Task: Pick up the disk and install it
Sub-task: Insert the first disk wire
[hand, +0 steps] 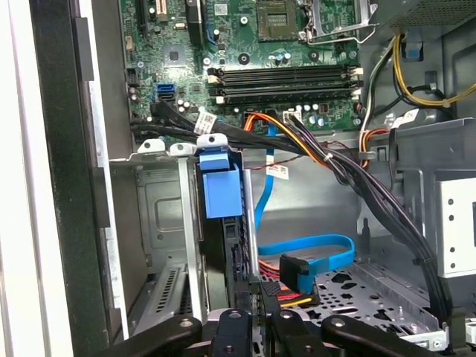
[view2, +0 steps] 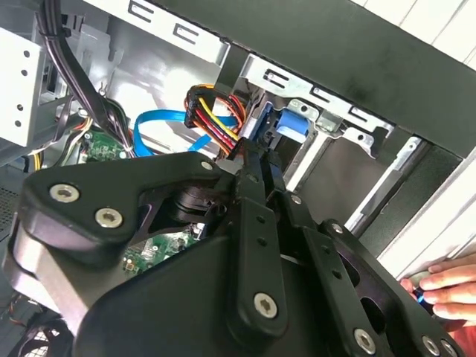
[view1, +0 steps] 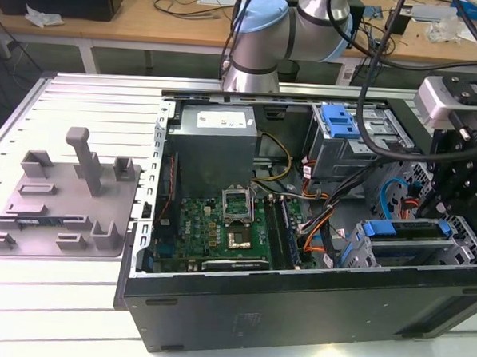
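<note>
Slatted table (view1: 56,297); flat blue-framed disk (view1: 404,230) in cage (view1: 362,253).

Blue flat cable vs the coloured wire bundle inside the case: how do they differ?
The blue cable is one flat, single-colour ribbon; the wire bundle is separate round strands in yellow, red, orange and black. The blue cable curls in a loose loop; the wire bundle is gathered and runs straighter. Both end close together beside the drive cage.

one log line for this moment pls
phase: install | disk: in drive cage slot, blue frame showing | pincer: close at disk's edge | person's hand: by case edge
</note>
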{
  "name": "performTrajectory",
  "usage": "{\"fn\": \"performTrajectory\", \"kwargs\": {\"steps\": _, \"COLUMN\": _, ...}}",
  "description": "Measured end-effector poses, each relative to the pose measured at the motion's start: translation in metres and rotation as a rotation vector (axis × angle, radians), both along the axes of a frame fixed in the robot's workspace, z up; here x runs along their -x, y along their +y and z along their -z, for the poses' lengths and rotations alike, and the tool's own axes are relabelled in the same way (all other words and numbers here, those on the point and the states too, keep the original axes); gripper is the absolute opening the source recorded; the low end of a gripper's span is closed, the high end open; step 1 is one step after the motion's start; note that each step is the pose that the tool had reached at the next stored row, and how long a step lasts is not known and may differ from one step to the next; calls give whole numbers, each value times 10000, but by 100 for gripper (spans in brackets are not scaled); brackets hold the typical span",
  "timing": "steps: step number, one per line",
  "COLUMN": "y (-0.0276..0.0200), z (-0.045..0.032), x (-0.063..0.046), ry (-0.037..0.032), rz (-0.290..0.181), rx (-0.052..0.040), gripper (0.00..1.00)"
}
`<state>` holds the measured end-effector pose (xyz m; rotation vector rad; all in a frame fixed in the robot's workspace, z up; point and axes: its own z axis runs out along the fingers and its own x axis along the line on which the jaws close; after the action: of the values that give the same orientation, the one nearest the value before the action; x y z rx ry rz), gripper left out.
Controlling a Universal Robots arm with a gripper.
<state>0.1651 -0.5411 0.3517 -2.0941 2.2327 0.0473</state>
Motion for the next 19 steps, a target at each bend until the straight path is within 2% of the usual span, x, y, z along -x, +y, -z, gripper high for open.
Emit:
{"fn": "performTrajectory", "kwargs": {"steps": 2, "y": -19, "z": 0, "x": -10, "ry": 42, "rz": 15, "rx": -110, "gripper": 17}}
{"fn": "performTrajectory", "kwargs": {"steps": 15, "y": -24, "z": 3, "x": -11, "ry": 43, "rz": 23, "rx": -115, "gripper": 17}}
{"fn": "performTrajectory", "kwargs": {"steps": 19, "y": -39, "z": 3, "x": -11, "ry": 43, "rz": 23, "rx": -115, "gripper": 17}}
